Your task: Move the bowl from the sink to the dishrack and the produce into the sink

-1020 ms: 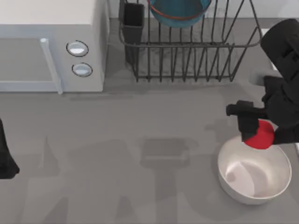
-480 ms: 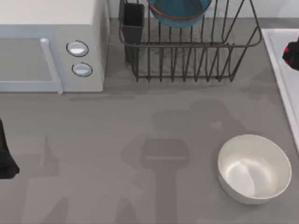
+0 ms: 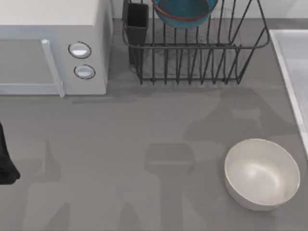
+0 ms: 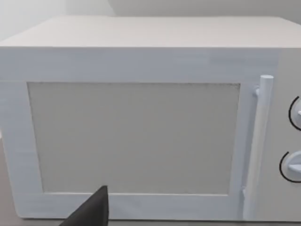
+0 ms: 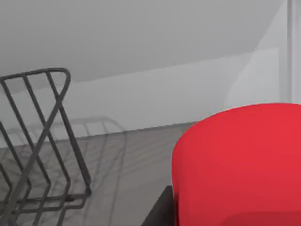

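Produce (image 5: 240,165) close against right wrist camera, left arm (image 3: 6,159) parked at table's left edge

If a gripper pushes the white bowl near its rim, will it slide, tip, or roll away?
The white bowl will probably slide rather than roll, since it sits upright on the flat grey table. A push high on the rim might rock or tip it, because its wall curves in toward a narrower bottom. Its glossy inside suggests a smooth, possibly slippery surface for fingers.

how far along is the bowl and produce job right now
Done: the bowl sits in the dishrack. In hand: the produce is close up in the right wrist view, apparently carried. Left: setting it in the sink. Left arm idles at the table's left edge.
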